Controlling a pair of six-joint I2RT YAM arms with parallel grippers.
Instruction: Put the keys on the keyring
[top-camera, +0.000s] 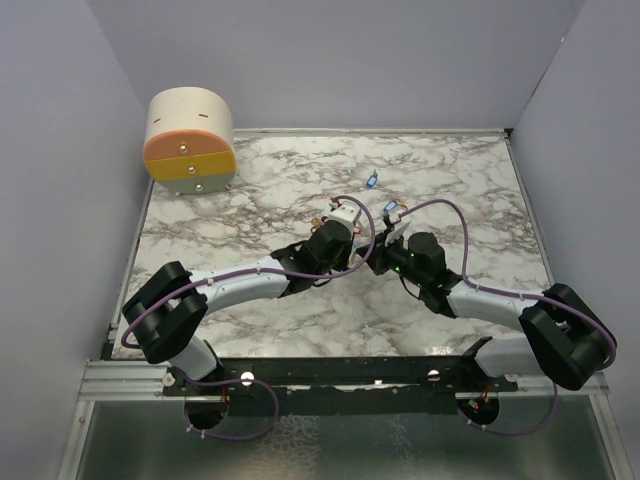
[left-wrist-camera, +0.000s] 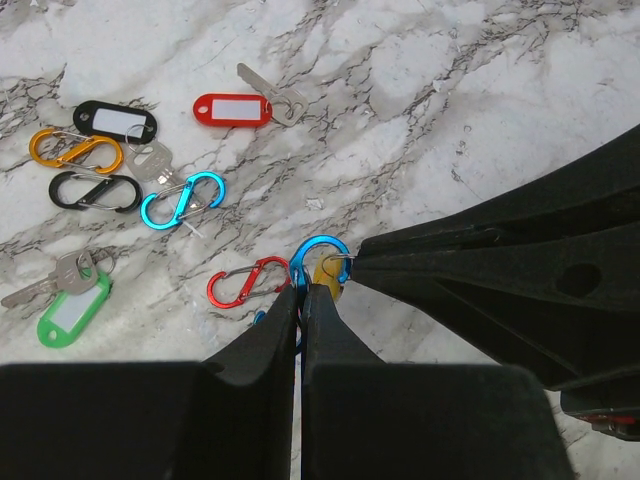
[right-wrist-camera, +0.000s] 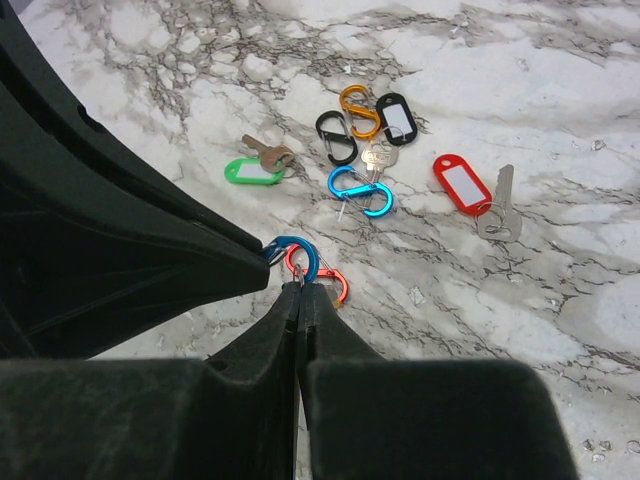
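My left gripper (left-wrist-camera: 303, 290) is shut on a blue carabiner keyring (left-wrist-camera: 318, 250) and holds it well above the marble. My right gripper (right-wrist-camera: 300, 288) is shut on a yellow key tag (left-wrist-camera: 328, 273) by its small metal ring, tip to tip with the left one against the blue keyring (right-wrist-camera: 305, 252). A red carabiner (left-wrist-camera: 245, 283) lies right under them. On the table lie a red key tag (left-wrist-camera: 232, 109), a green key tag (left-wrist-camera: 72, 314), a black tag (left-wrist-camera: 115, 122) and orange (left-wrist-camera: 75, 150), black (left-wrist-camera: 95, 190) and blue (left-wrist-camera: 182, 198) carabiners.
A round cream and orange drawer box (top-camera: 190, 140) stands at the back left corner. Two small blue pieces (top-camera: 372, 181) lie on the marble beyond the arms. Grey walls close in the table on three sides. The arms meet mid-table and hide the key pile from above.
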